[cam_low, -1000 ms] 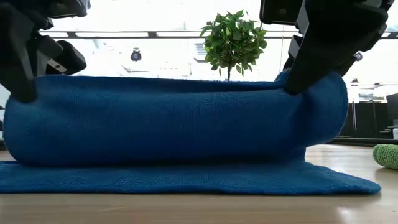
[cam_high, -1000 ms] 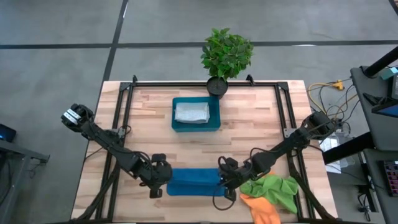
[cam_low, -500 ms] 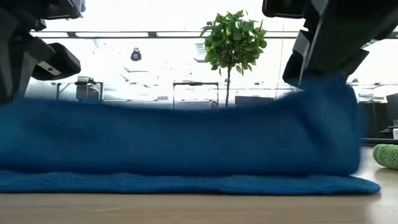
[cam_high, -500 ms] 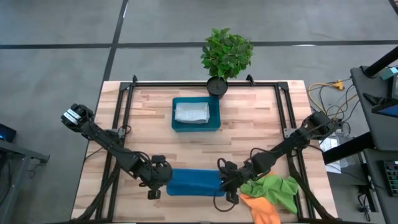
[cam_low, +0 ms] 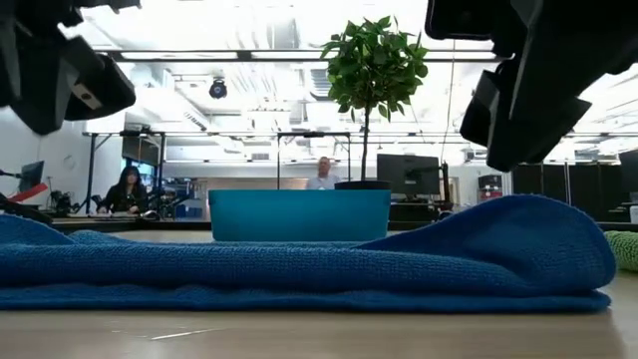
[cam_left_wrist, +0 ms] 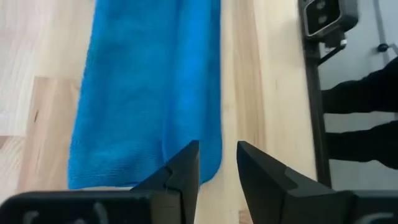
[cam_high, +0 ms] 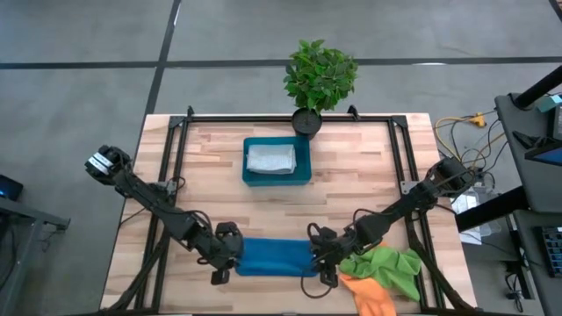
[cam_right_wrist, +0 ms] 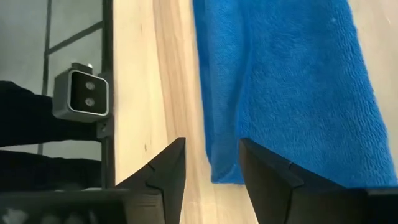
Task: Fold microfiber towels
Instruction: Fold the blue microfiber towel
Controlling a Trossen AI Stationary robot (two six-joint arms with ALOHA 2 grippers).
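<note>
The bright blue towel (cam_high: pixel 272 257) lies folded in a long strip near the table's front edge, its upper layer resting on the lower one (cam_low: pixel 299 264). My left gripper (cam_high: pixel 228 256) hovers open just above the strip's left end (cam_left_wrist: pixel 149 81). My right gripper (cam_high: pixel 320 260) hovers open above its right end (cam_right_wrist: pixel 292 81). In the low view both grippers hang clear above the cloth, left (cam_low: pixel 60 80) and right (cam_low: pixel 528 100). A grey-white towel (cam_high: pixel 270 158) lies folded in the blue tray (cam_high: pixel 248 175).
A lime green towel (cam_high: pixel 395 266) and an orange towel (cam_high: pixel 369 294) lie crumpled at the front right, beside my right gripper. A potted plant (cam_high: pixel 319 75) stands at the far edge behind the tray. People sit in the room beyond (cam_low: pixel 125 189).
Both grippers have opened and let go of the blue towel's raised upper layer. That layer has fallen flat onto the lower one, which stayed on the table. The arms have kept their places.
</note>
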